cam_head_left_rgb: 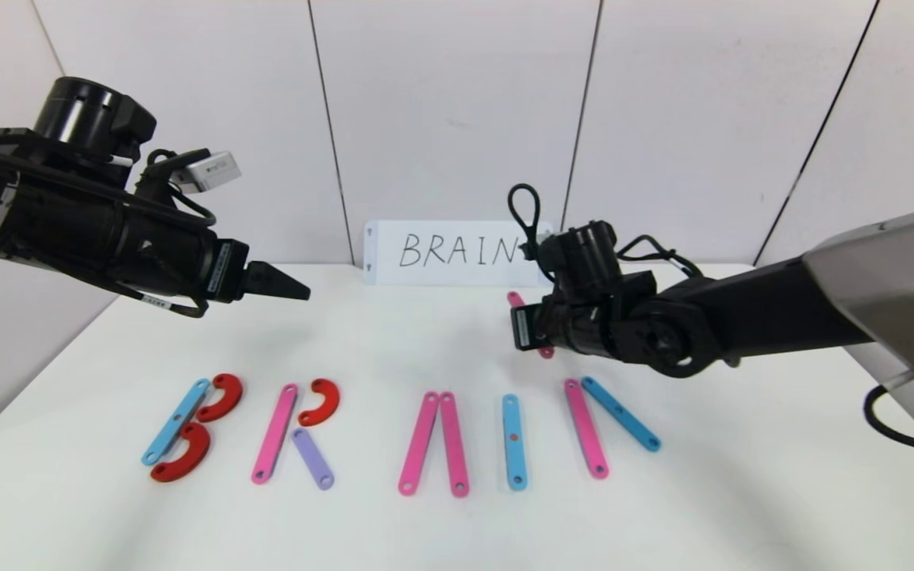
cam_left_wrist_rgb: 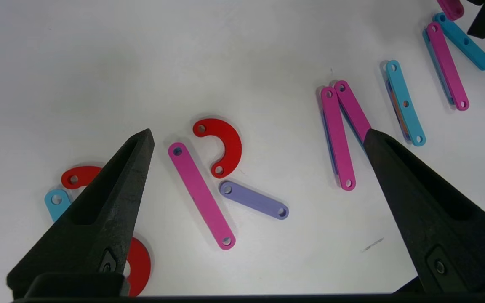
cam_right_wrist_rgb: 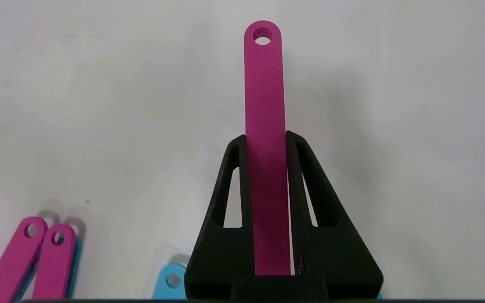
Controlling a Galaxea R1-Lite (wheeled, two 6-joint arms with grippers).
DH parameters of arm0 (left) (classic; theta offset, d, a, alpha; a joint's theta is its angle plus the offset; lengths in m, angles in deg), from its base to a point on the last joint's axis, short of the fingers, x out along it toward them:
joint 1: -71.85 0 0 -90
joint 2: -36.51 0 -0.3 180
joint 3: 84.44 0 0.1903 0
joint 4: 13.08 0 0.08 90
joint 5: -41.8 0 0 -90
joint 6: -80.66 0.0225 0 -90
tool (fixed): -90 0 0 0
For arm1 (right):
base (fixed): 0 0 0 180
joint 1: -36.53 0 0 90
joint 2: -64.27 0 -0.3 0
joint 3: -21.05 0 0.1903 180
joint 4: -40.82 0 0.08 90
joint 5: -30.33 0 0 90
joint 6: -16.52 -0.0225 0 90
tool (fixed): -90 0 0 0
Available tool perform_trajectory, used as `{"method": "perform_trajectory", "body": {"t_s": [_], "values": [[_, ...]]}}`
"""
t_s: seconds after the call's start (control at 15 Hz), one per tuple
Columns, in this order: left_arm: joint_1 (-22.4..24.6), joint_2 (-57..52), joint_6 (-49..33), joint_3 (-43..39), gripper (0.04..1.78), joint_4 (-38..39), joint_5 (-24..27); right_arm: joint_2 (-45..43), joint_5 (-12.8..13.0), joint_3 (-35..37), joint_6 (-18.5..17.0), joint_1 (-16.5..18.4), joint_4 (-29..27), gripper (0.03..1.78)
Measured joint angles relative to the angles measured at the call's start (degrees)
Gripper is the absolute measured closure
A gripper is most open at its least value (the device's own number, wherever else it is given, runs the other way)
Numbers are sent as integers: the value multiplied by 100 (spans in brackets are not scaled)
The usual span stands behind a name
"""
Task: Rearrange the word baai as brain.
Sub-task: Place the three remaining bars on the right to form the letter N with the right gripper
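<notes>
Holding a long pink strip [cam_right_wrist_rgb: 266,139] edge to edge, your right tool [cam_right_wrist_rgb: 266,141] is clamped on it above the worktop [cam_head_left_rgb: 441,341], at about one o'clock from the row of letters. The strip sticks out beyond the fingertips with its end hole free, which looks like a grip chosen so you can lay it down as the missing third stroke of the N.

That N [cam_head_left_rgb: 606,423], at the row's three o'clock end, has only a pink strip and a blue strip meeting at the top, so it reads as unfinished. Going toward nine o'clock: a single blue strip as the I [cam_head_left_rgb: 513,442], two pink strips joined at the top as the A [cam_head_left_rgb: 435,442], then the R [cam_head_left_rgb: 298,432] made of a pink strip, a red half-ring and a short purple strip, and the B [cam_head_left_rgb: 190,428] made of a blue strip with two red half-rings.

All pieces are flat, matte plastic with rounded ends and small holes; they lie flush on the smooth white worktop, so they will likely slide if nudged.

Your left tool [cam_left_wrist_rgb: 257,139] hangs over the R with its jaws wide apart and nothing between them, probably parked clear. The white card [cam_head_left_rgb: 451,252] with the handwritten word stands at twelve o'clock as your spelling reference.
</notes>
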Motion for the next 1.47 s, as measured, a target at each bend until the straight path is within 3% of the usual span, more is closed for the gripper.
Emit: {"method": "perform_trajectory", "body": {"t_s": [0.33, 0.53, 1.0, 1.47], "values": [[-4, -26, -1, 0, 8, -13, 13, -1056, 28, 1496, -649, 444, 44, 154], [-4, -26, -1, 0, 8, -16, 13, -1459, 286, 2202, -1003, 541, 55, 154], [-6, -26, 0, 0, 8, -11, 18, -1624, 333, 3280, -1058, 753, 874, 154], [-6, -23, 0, 0, 8, -11, 16, -1517, 273, 3478, -1051, 839, 975, 154]]}}
